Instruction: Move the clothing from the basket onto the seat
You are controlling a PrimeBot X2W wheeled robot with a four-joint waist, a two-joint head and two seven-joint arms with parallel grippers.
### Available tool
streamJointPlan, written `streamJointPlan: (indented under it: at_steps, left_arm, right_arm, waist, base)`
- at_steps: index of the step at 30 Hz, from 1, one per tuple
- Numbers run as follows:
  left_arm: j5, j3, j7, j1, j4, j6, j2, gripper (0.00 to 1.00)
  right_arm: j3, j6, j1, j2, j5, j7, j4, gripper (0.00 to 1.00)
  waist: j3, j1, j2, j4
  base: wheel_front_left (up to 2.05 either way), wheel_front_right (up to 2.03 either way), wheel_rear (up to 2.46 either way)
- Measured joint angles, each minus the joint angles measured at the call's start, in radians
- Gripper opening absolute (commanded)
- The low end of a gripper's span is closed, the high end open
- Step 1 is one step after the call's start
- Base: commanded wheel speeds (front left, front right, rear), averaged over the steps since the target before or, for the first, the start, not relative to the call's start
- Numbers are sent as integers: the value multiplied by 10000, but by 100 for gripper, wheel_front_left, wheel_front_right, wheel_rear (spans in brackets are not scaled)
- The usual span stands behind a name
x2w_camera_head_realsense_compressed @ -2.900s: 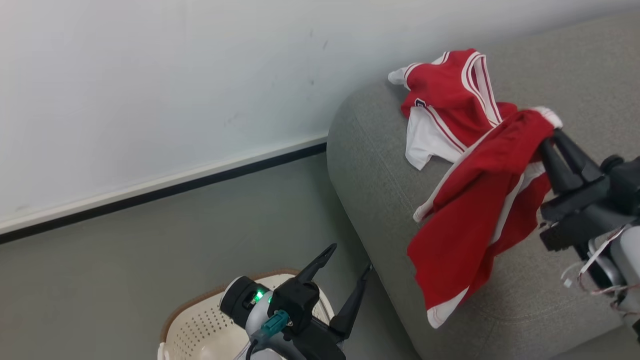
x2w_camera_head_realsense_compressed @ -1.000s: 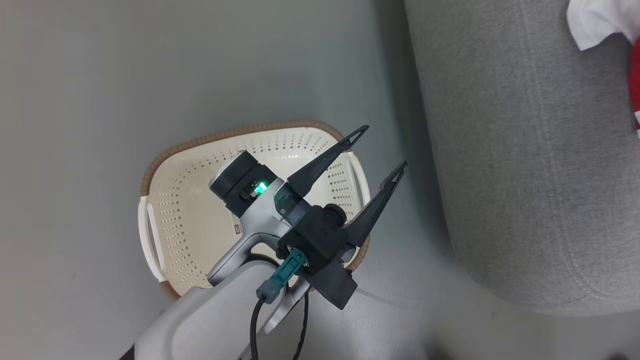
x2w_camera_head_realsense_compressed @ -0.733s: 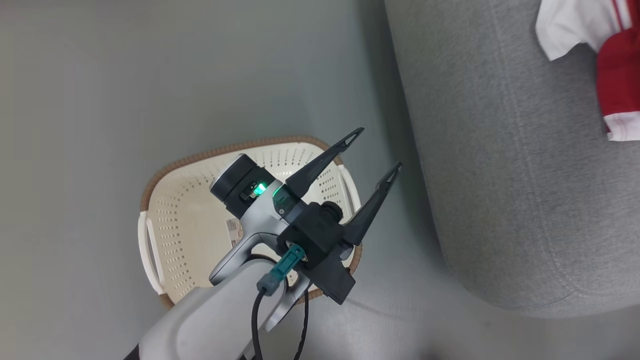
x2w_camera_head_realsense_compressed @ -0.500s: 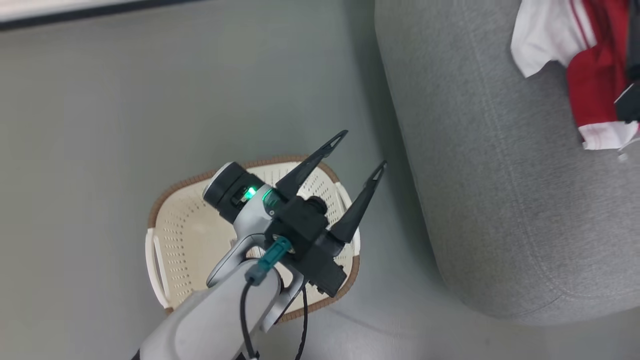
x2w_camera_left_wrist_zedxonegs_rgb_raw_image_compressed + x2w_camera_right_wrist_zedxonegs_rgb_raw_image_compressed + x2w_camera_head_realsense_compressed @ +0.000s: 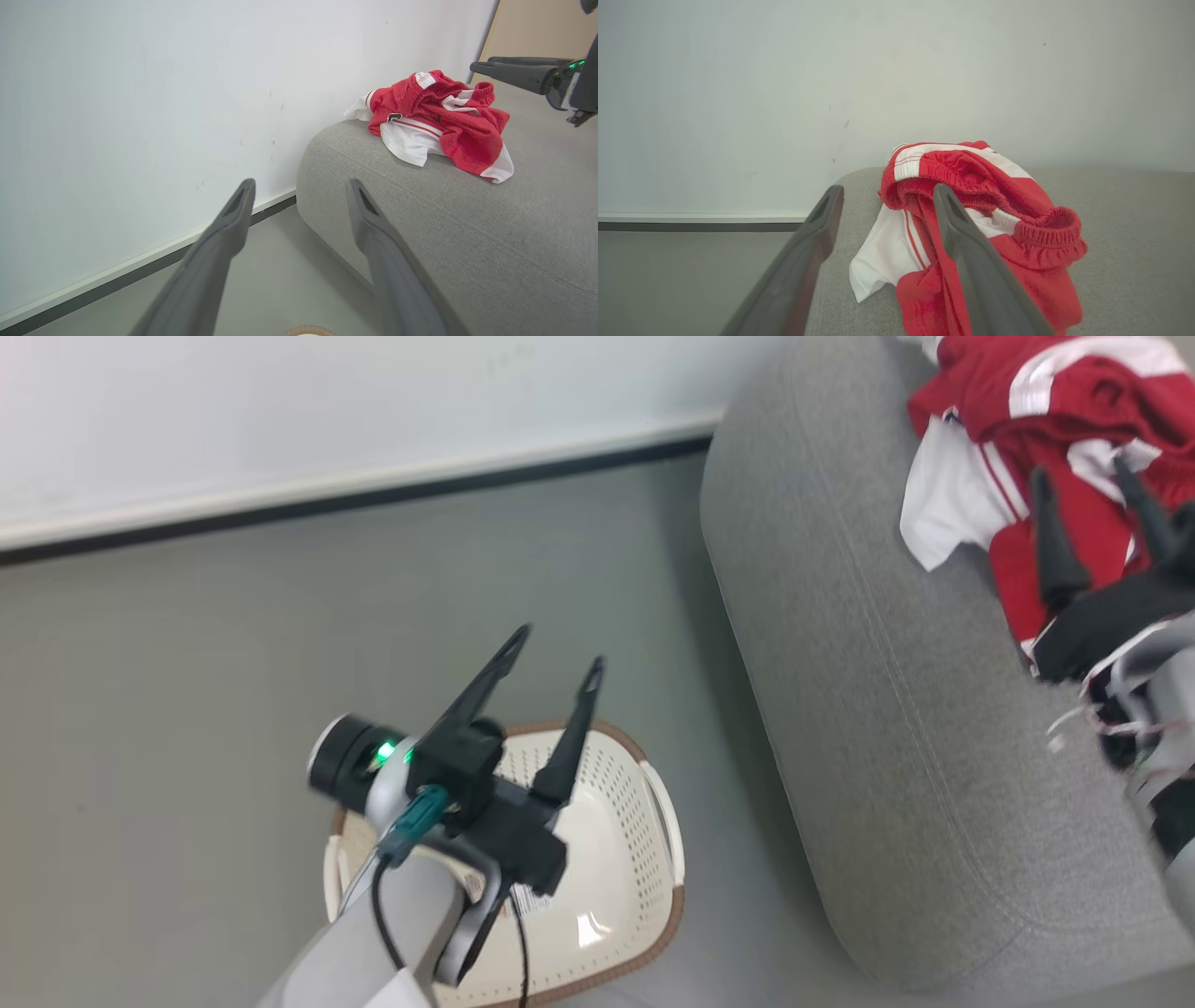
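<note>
Head view from above, wrist views low, all sharing clothing (image 5: 962, 392)

Your left claw (image 5: 560, 649), two long dark fingers on a pale grey forearm (image 5: 425, 896), stands spread wide, tips angled up the head view. Your right claw (image 5: 1078, 471) is equally wide apart, fingers pointing up.

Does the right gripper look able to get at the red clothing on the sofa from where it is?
Probably yes: the right gripper is open, its fingers point straight at the clothing heaped on the seat, and nothing stands between them.
</note>
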Motion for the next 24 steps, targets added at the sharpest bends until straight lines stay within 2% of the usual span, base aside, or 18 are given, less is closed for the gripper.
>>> streamJointPlan:
  at_steps: [5,10,17,24]
  left_arm:
    - [-359,642,-67,939,240,173,347,100]
    - [-617,1204,-81,1887,236,267,648,100]
    - [-767,1964,-134,3241,-56,355,1062,100]
    - [-1003,2690,-134,4179,-426,433,1149,100]
  right_arm:
    - [-65,-36,1381,410,100,0,-890,100]
    - [-148,-301,2658,708,142,0,-1952,100]
    - [-309,-851,4465,1170,194,0,-3618,100]
    - [-522,-1469,5914,1434,174,-2,-5045,100]
  waist:
    - [-855,0,0,290]
    - [-1510,0,-1,626]
    - [-2278,0,0,1164]
    - [-2782,0,0,1585]
  base:
    - [0,0,0]
    - [0,0,0]
    - [0,0,0]
    - [0,0,0]
